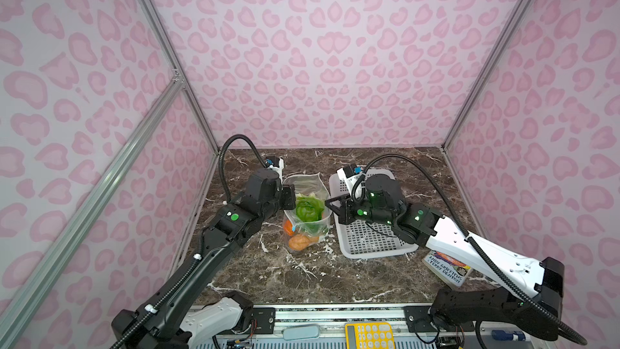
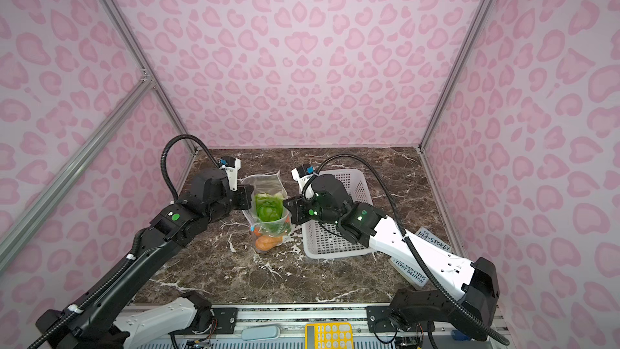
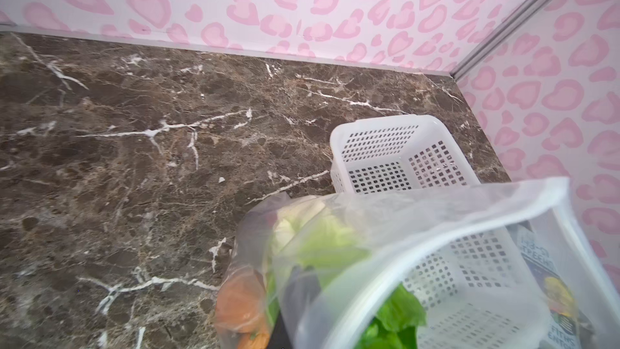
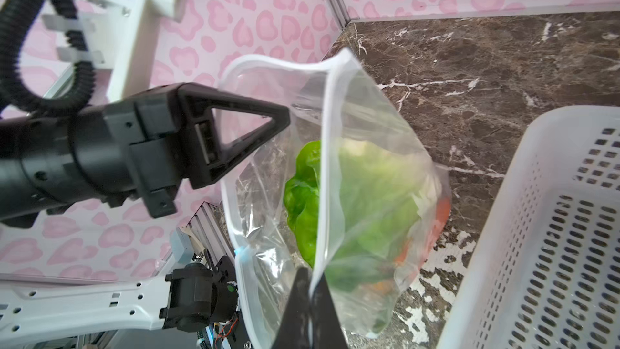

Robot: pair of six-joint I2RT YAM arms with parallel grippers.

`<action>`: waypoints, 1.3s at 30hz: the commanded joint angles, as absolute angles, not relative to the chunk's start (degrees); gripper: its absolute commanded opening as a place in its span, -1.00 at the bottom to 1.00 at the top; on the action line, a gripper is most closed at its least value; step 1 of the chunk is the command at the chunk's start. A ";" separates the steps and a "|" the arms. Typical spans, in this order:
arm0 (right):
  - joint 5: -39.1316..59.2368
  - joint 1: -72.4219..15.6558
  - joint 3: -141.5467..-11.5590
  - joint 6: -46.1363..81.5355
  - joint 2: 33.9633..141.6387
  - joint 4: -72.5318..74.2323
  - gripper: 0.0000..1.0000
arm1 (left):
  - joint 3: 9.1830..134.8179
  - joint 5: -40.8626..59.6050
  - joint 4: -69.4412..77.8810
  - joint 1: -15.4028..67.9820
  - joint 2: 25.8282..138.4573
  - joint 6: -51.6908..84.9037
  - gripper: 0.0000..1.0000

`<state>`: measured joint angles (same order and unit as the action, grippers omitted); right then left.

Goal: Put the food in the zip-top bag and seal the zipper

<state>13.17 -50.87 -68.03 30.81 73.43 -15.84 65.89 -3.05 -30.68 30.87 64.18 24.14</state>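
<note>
Right jaws, shut, pinch the rim of the bag (image 1: 308,213), left jaws, shut, reach inside its mouth; pull apart evenly to straighten the zipper (image 4: 322,162).

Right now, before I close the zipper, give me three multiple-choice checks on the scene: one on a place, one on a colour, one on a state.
1. In both top views, where does the white basket sit relative to the zip-top bag?
A. to its left
B. on top of it
C. to its right

2. What colour is the cabbage, the largest food piece in the bag?
A. green
B. purple
C. yellow

3. What state is the bag's mouth in?
A. sealed flat
B. held open by the left gripper and the right gripper
C. open with no gripper touching it

Answers:
1 C: the basket lies beside the bag, on its right.
2 A: green leaves show through the clear plastic.
3 B: the right gripper is shut on the rim, the left one reaches shut into the mouth, and the mouth gapes between them.
</note>
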 commanded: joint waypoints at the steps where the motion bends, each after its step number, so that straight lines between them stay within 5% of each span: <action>1: 7.07 -50.63 -67.32 29.19 71.78 -18.44 -1.00 | 68.00 6.80 -27.12 30.94 67.14 24.13 -0.94; 10: -0.23 -46.62 -58.49 31.38 59.27 -21.08 -1.00 | 74.22 15.03 -26.18 33.29 76.66 23.41 -0.94; 17: 6.05 -46.98 -55.57 27.16 56.57 -19.99 -1.00 | 78.37 16.78 -26.78 35.95 81.56 22.81 -0.94; 21: 4.49 -48.92 -60.90 18.72 59.66 -24.84 -0.18 | 78.09 16.61 -27.77 35.94 81.27 22.33 -0.94; 25: 1.58 -51.12 -67.80 8.57 62.40 -28.78 0.09 | 77.43 17.04 -28.19 35.95 80.01 22.32 -0.94; 39: 3.82 -59.94 -74.21 -14.44 72.20 -35.35 -0.04 | 77.43 18.76 -28.99 36.00 79.95 22.60 -0.94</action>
<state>3.44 -59.79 -74.94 -10.20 71.75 -33.30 77.34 17.82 -29.95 35.97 80.12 22.87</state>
